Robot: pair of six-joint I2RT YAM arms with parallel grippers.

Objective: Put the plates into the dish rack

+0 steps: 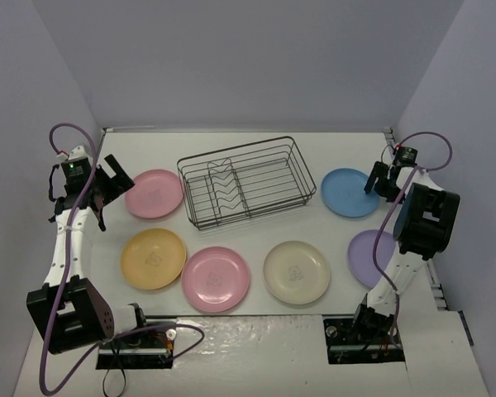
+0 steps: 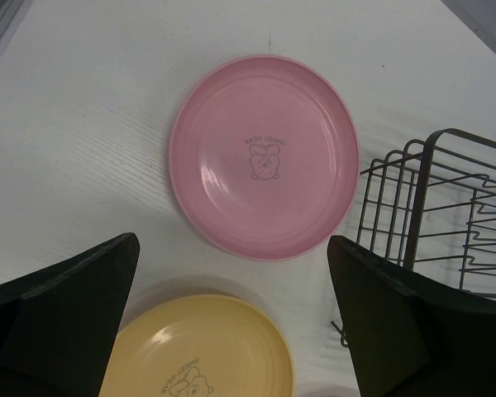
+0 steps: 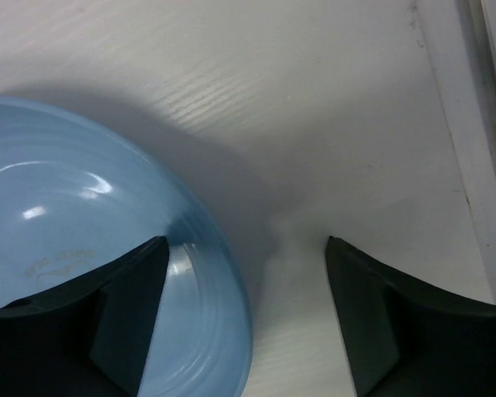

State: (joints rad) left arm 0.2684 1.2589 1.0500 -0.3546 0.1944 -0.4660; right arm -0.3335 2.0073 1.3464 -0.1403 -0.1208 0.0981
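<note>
**Hovering open-jawed at both ends, all six plates flat on the table**

At the far left, your left gripper (image 1: 109, 194) is released, jaws spread wide and holding nothing. Its wrist camera looks down between the fingers at the upper round matte pink plate (image 2: 264, 157), which lies flat just left of the rectangular black wire dish rack (image 2: 446, 215). The round yellow-orange plate (image 2: 202, 356) sits just below that pink one, close to it but not overlapping.

From above, you see the white table (image 1: 256, 236) with the dish rack (image 1: 246, 182) at its far centre. The upper pink plate (image 1: 154, 193) is beside the rack's left end. A near row runs rightwards: the yellow-orange plate (image 1: 153, 258), the second pink plate (image 1: 216, 279), the round cream plate (image 1: 297, 272), and the round purple plate (image 1: 368, 252), partly hidden behind the right arm. The round blue plate (image 1: 350, 192) lies beside the rack's right end.

Your right gripper (image 1: 380, 178) is low at the blue plate's right edge. Its wrist view shows the right gripper (image 3: 246, 244) unclenched, one finger over the blue plate (image 3: 74, 215) and the other over bare table, straddling the rim. Whether it touches the plate, you cannot tell.
</note>
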